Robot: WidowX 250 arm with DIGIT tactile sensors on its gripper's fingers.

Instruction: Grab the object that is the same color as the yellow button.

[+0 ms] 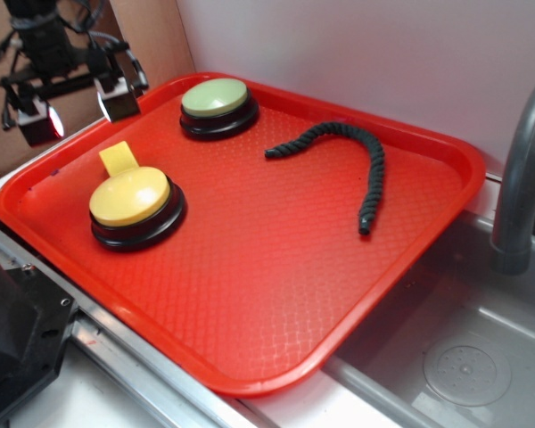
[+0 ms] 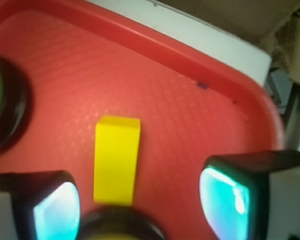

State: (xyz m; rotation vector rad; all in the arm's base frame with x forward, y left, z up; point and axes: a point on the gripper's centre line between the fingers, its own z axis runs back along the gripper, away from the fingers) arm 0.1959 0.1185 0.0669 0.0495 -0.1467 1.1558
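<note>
Item 1, nearest: my gripper (image 2: 140, 200), jaws spread apart and empty, 1 pad on each side of the target.

Item 2: yellow block (image 2: 116, 160), small, flat, rectangular, lying on the red tray (image 2: 190, 100) between my pads, its near end close against the yellow button (image 1: 130, 196). Judged light, rigid, smooth-faced, not fragile; best pinched across its 2 long sides at mid-length.

Item 3, farther: green-topped button (image 1: 215, 98).

Item 4, farthest: dark twisted rope (image 1: 361, 160), well apart.
</note>
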